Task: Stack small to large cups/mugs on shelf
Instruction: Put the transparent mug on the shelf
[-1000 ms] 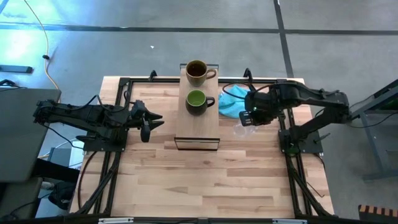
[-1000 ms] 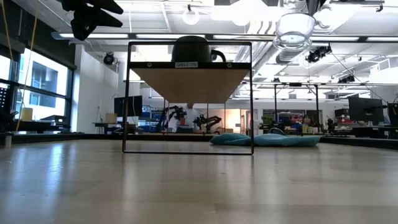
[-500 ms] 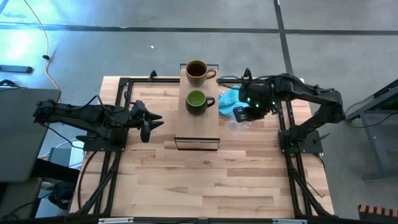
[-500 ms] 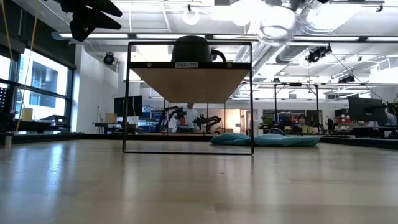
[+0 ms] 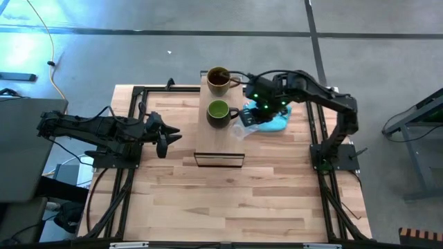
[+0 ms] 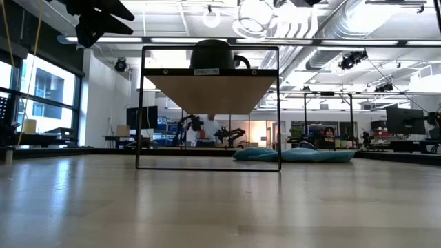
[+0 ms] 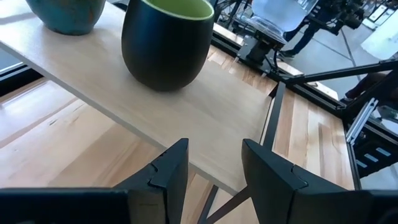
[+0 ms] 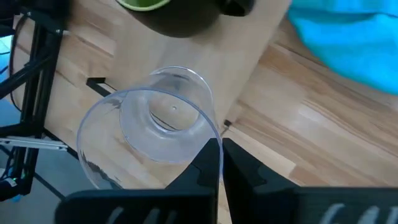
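Note:
The shelf (image 5: 220, 142) stands mid-table. On its board rest a brown mug (image 5: 219, 78) at the far end and a dark green mug (image 5: 219, 111) nearer, each on its base. My right gripper (image 5: 250, 119) hangs over the shelf's right edge beside the green mug, shut on a small clear glass cup (image 8: 149, 137), which also shows high in the low view (image 6: 253, 17). My left gripper (image 5: 166, 136) waits open to the left of the shelf, its fingers aimed at the board (image 7: 205, 106) and green mug (image 7: 166, 40). My right gripper holds the glass cup by its wall at the rim (image 8: 210, 135), pinched between the two fingers, seemingly one inside and one outside. The fingers come steeply from above. The cup is lifted clear above the shelf's board, mouth up and roughly upright.
A turquoise cloth (image 5: 273, 119) lies on the table right of the shelf, under the right arm. The near part of the shelf's board (image 5: 220, 152) carries nothing. Dark frame rails run along both table sides.
My right gripper has carried the glass cup toward the table's left edge, from over the cloth to the shelf's right edge by the green mug, rising a little and rolling its wrist. It has stayed shut on the cup.

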`<state>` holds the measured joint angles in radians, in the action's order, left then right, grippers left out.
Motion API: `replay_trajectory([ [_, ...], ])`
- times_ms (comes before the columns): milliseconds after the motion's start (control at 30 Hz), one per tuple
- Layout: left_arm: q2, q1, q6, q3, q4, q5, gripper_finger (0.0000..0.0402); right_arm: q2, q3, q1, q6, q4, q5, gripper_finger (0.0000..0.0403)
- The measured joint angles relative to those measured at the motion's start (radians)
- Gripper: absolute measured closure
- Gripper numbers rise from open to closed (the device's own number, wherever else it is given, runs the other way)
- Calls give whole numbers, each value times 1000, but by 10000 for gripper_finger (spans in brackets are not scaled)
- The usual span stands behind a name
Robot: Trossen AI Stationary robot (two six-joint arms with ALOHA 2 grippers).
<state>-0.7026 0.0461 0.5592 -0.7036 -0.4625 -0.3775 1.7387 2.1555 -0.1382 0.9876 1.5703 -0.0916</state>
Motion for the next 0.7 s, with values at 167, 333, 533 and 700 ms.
replay_trajectory([
  [167,0,0,4,0,-22,0,263,57,30,5,-2,0,-20,403],
  [333,0,0,4,0,-38,0,263,82,29,15,12,1,-24,403],
  [533,0,0,3,0,-43,-3,263,105,29,26,34,1,-26,403],
  [700,0,0,-1,0,-43,-32,263,128,29,35,33,-1,-38,403],
])
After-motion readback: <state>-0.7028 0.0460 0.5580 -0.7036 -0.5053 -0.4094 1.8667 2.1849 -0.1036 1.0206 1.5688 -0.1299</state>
